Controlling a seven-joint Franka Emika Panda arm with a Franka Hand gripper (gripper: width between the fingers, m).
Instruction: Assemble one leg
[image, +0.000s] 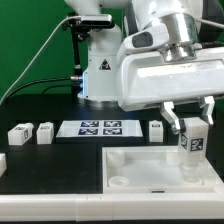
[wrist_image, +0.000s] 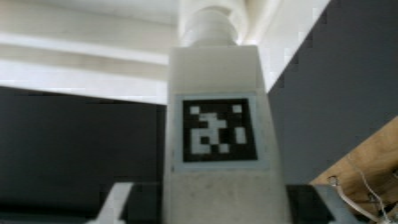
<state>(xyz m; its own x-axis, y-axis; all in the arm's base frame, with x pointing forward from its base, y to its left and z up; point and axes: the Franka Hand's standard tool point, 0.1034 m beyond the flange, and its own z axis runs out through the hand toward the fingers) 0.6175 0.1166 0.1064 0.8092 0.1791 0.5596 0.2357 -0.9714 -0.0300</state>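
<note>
My gripper (image: 190, 121) is shut on a leg (image: 191, 143), a small white block with a black-and-white tag, and holds it upright. Its lower end is at the corner of the large flat white panel (image: 140, 170) on the exterior view's right; I cannot tell whether it touches. In the wrist view the leg (wrist_image: 217, 120) fills the middle, tag facing the camera, with a round peg at its far end. It sits between the fingers (wrist_image: 128, 200) of the gripper (wrist_image: 222, 208). Three more legs (image: 20, 133) (image: 45, 131) (image: 157, 129) lie on the black table behind the panel.
The marker board (image: 100, 127) lies flat between the loose legs. The robot's white base (image: 100, 70) stands behind it. Another white part (image: 2, 161) shows at the exterior view's left edge. A green backdrop closes the back.
</note>
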